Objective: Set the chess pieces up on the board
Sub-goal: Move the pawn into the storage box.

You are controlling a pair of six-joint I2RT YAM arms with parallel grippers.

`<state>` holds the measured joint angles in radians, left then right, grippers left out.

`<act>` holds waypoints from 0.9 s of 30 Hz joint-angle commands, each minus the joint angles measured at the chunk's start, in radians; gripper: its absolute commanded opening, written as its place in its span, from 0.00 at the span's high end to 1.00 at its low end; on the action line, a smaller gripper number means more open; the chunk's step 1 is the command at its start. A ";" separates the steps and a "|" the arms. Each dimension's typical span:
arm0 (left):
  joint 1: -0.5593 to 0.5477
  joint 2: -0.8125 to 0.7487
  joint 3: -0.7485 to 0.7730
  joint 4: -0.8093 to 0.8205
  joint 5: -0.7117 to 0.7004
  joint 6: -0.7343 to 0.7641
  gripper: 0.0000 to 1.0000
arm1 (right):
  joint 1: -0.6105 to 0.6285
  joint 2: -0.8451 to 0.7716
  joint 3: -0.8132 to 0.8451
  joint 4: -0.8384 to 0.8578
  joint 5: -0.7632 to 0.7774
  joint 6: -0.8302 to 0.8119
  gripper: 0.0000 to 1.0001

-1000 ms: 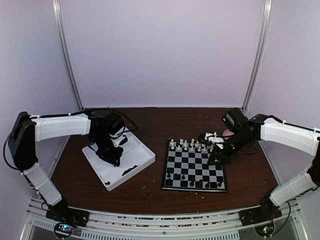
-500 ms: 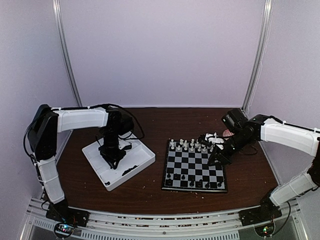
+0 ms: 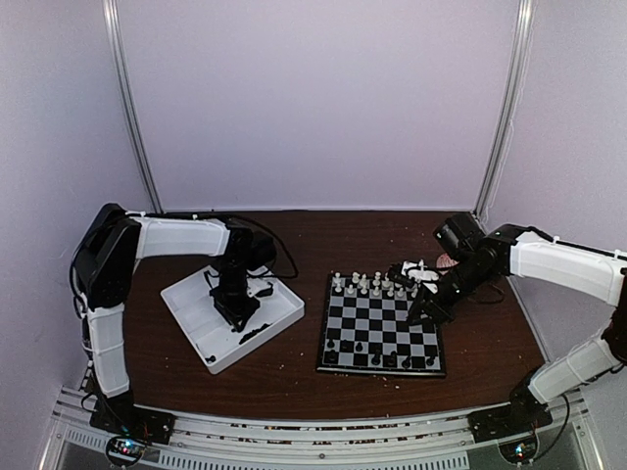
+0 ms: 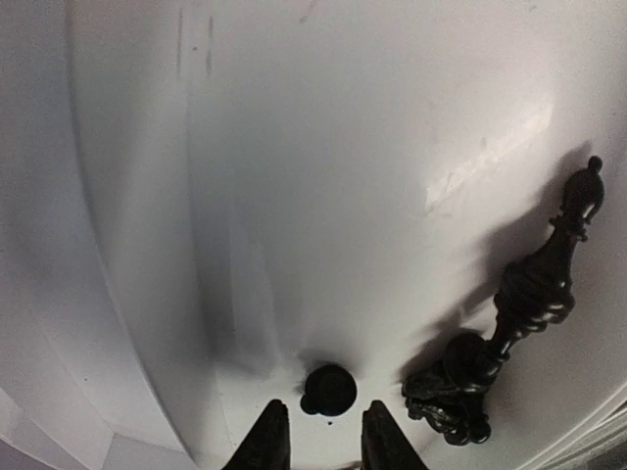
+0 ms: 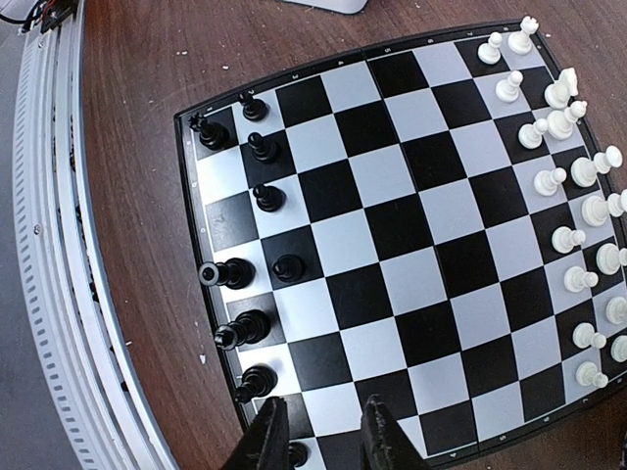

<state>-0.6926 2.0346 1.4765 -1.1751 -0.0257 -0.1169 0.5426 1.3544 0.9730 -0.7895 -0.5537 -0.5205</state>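
1. several black chess pieces (image 5: 235, 272) stand on the board (image 3: 382, 328)'s near two rows.
2. right gripper (image 5: 318, 406) hovers over the board's right edge, fingers a little apart, nothing btwn them.
3. left gripper (image 4: 321, 421) is down in the white tray (image 3: 193, 321), left of the board; fingers apart, nothing clamped.
4. black pawn (image 4: 328, 389) sits just ahead of its tips; a taller black piece (image 4: 534, 294) lies on its side nearby.
5. white pieces (image 3: 364, 286) line the board's far rows.
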 commanded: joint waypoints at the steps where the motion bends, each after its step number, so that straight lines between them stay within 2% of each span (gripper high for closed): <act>1: -0.017 -0.186 -0.143 0.205 -0.022 -0.022 0.72 | -0.001 0.020 -0.004 -0.007 -0.013 0.001 0.73; 8: -0.023 -0.449 -0.463 0.566 0.017 -0.129 0.72 | -0.001 0.039 -0.003 -0.009 -0.013 0.001 0.73; 13: -0.022 -0.540 -0.630 0.762 0.006 -0.106 0.77 | 0.001 0.049 -0.003 -0.011 -0.021 -0.002 0.73; 21: -0.018 -0.488 -0.685 0.864 -0.016 -0.082 0.82 | 0.004 0.038 -0.009 -0.012 -0.021 -0.004 0.73; 27: 0.000 -0.443 -0.677 0.869 -0.024 -0.050 0.83 | 0.003 0.039 -0.010 -0.012 -0.022 -0.006 0.73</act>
<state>-0.7055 1.5677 0.8036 -0.3599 -0.0341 -0.1978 0.5434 1.3983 0.9730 -0.7944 -0.5621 -0.5209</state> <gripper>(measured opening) 0.173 0.270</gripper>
